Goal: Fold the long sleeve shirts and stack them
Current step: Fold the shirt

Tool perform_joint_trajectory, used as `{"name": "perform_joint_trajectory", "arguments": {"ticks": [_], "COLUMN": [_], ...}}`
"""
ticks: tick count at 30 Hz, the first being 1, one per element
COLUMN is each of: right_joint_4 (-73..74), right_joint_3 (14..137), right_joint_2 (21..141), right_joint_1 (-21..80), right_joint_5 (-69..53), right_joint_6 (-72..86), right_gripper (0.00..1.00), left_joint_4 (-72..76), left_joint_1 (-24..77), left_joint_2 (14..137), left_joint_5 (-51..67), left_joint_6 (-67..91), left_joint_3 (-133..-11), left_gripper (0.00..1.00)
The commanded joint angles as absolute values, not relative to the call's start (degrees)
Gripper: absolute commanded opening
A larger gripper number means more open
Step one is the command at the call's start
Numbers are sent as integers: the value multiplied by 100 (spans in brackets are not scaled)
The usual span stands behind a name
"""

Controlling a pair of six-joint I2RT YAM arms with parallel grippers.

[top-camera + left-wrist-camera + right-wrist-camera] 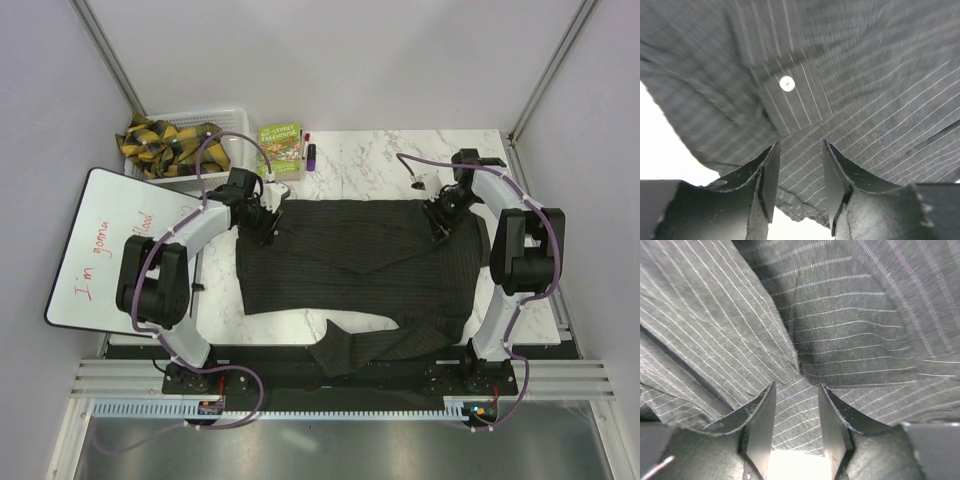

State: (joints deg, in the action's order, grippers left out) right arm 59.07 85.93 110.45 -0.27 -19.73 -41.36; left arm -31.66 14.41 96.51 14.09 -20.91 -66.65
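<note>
Overhead, the shirt [360, 255] trails a sleeve [365, 345] at 6 o'clock; only the left wrist view shows a white button [786, 83]; left jaws and right jaws stand spread.

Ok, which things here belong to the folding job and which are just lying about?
Job: dark pinstriped shirt, left tool, right tool.
Lying about: whiteboard, white basket of yellow-black straps, green book, markers.

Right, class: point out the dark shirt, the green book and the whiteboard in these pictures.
shirt [350, 255], overhead view, middle of its striped body.
green book [281, 147], overhead view, centre of its cover.
whiteboard [100, 205], overhead view, bare white patch near its far corner.
</note>
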Motion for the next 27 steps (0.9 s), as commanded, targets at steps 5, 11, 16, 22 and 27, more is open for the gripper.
{"name": "perform_joint_trajectory", "arguments": {"ticks": [5, 11, 16, 22, 27], "right_joint_4": [5335, 5159, 5545, 6265, 7513], "right_joint_3": [8683, 9254, 9712, 9020, 7772], "right_joint_2": [11821, 12330, 12376, 10734, 9362], "right_joint_1": [-35, -35, -35, -473, -686], "right_joint_5": [-1609, -1398, -1590, -2283, -2294], "right_joint_6": [-3929, -3841, -3946, -4946, -6703], "right_gripper": [38, 27, 39, 60, 60], "left_joint_4": [-3085, -3067, -3269, -3689, -4244], "left_joint_1": [1327, 1073, 1028, 1037, 1046], "left_joint_2": [10467, 11143, 11084, 9591, 8659], "left_joint_5": [1257, 976, 1404, 2644, 3111], "left_joint_6": [-2215, -2198, -2215, -2618, -3497], "left_joint_3": [-6776, -7452, -7849, -7199, -6392], "left_gripper": [42, 39, 43, 59, 66]}}
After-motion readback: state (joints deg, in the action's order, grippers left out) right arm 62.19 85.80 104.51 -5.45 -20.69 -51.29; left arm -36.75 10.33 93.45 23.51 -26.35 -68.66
